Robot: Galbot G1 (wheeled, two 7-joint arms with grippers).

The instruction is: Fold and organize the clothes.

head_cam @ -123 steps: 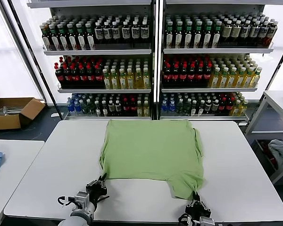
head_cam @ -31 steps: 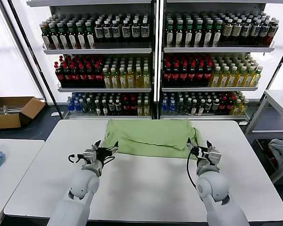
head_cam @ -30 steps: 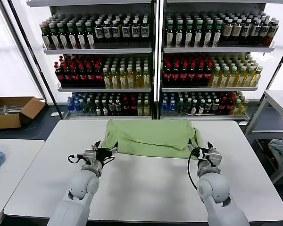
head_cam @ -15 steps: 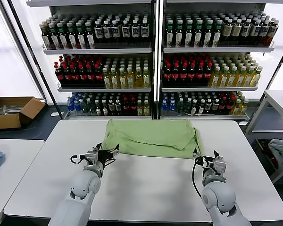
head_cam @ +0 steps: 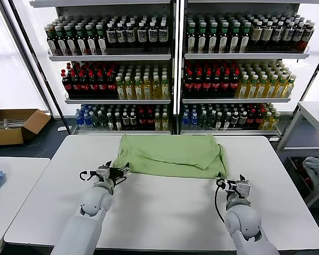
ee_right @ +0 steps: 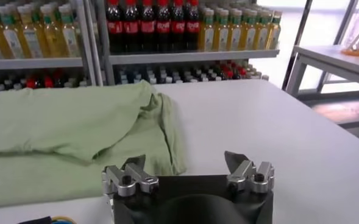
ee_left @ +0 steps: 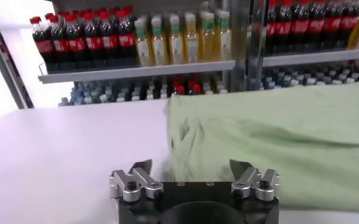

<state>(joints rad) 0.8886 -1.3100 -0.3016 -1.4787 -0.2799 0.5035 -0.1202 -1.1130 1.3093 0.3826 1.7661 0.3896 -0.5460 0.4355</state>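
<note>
I see the green shirt [head_cam: 173, 155] folded across the centre of the table [head_cam: 165, 212]. My left gripper [head_cam: 115, 172] sits open at its lower-left corner. My right gripper [head_cam: 232, 185] sits open, empty, at its lower-right corner.

**Counting what is here**

There is one green shirt [head_cam: 173, 155] on one white desk [head_cam: 165, 212]. Two grippers, left [head_cam: 112, 172] and right [head_cam: 233, 186]. One cardboard box [head_cam: 13, 126]. Two racks of bottles [head_cam: 175, 69], too many to count.
</note>
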